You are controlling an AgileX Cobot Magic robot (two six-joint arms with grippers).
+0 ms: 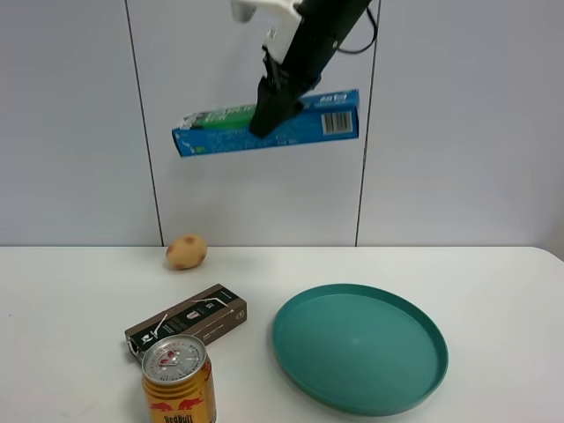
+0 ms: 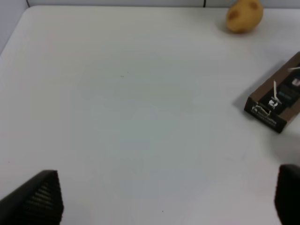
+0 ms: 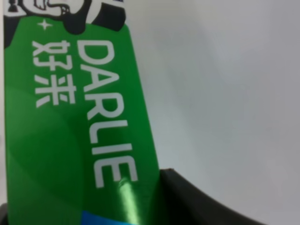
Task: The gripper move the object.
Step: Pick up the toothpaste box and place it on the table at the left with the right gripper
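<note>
High above the table, my right gripper is shut on the long blue and green DARLIE toothpaste carton, gripping it near its middle. The carton hangs roughly level in front of the wall, well above the tabletop. In the right wrist view the carton fills the left side, its green face with white lettering close to the lens, and a dark finger shows at the lower edge. My left gripper stands open over bare table, nothing between its two black fingertips.
A teal plate lies at the front right. A dark brown box and a Red Bull can stand at the front left; the box also shows in the left wrist view. A potato sits by the wall.
</note>
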